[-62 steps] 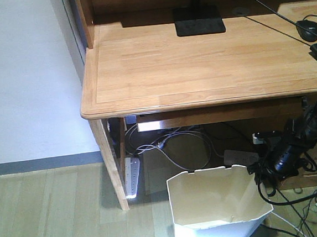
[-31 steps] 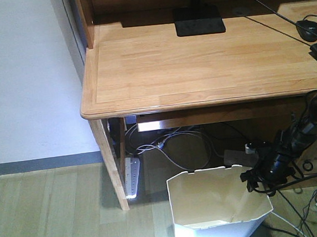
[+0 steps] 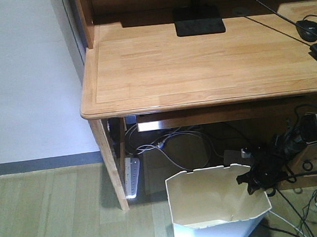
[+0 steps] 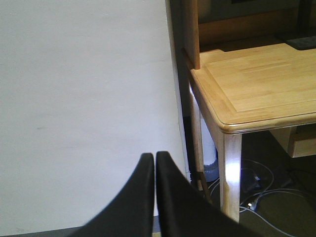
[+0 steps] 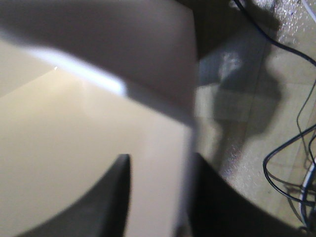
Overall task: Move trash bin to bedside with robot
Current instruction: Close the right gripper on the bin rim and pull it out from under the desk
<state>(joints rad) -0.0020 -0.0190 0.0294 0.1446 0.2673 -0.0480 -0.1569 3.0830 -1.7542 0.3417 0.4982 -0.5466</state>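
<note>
Lowered toward 8 o'clock since previous frame, bringing black jointed right claw [image 3: 259, 177] to 3 o'clock rim of white faceted plastic trash bin [image 3: 210, 202]. Spread open astride smooth cream wall, finger inside, finger outside. Leaves bin at 6 o'clock, below light wooden desk [image 3: 198, 65]. Holds black left claw [image 4: 154, 197] clenched, empty, well apart.

I find nothing here that I can read. The trash bin [image 3: 218, 199] shows only plain white and cream walls. The desk [image 3: 198, 65] shows only wood grain. The power strip [image 3: 133, 176] under the desk is too small and dim for me to make out any marking on it. My two wrist views give only blurred plastic, a blank wall, the desk, cables and floor, without a legible letter, number or sign.
</note>
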